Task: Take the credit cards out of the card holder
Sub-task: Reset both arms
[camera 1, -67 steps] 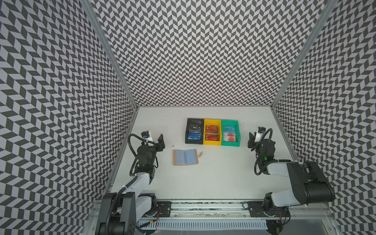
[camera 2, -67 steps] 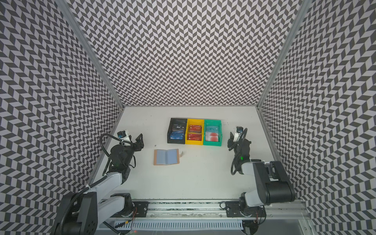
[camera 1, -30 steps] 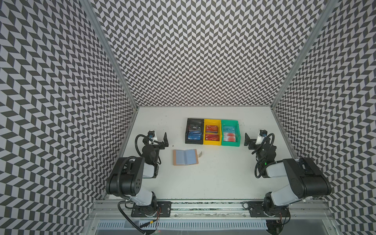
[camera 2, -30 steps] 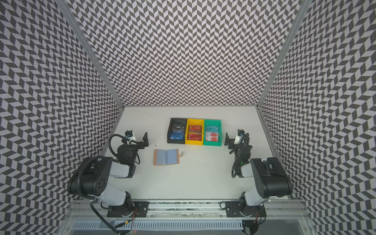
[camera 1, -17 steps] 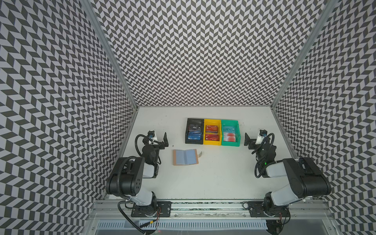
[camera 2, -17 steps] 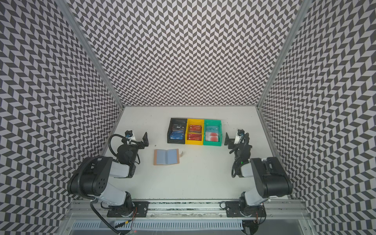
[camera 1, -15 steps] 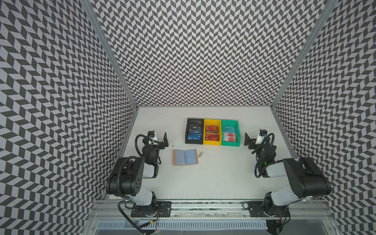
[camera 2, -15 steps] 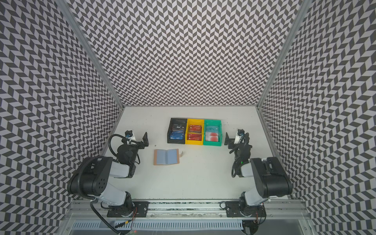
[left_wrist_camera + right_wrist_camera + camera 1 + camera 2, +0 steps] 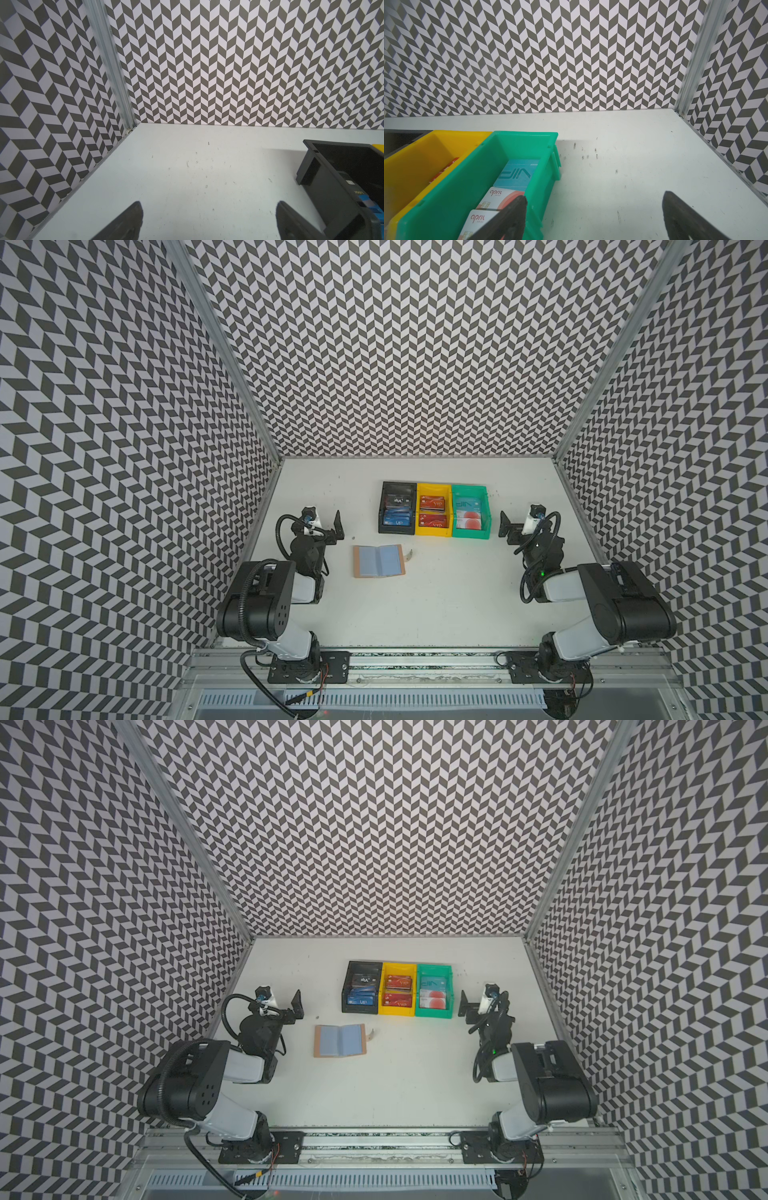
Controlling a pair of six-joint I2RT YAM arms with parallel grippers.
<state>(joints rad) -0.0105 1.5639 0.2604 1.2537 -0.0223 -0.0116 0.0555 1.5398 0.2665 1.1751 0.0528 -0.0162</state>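
Left gripper (image 9: 208,205) and right gripper (image 9: 595,197) spread, empty; the tan leather-like bifold card holder (image 9: 379,561) looks light, floppy: pin its left edge.

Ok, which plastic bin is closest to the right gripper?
The green plastic bin, at the row's end beside the right gripper; the yellow plastic bin sits mid-row, the black plastic bin farthest.

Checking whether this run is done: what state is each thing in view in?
card holder: open flat on the table, tab unfastened, no card seen in its sleeves
credit cards: lying in the bins, none held
black bin: upright, holds cards
yellow bin: upright, holds cards
green bin: upright, holds cards
left gripper: open, empty
right gripper: open, empty
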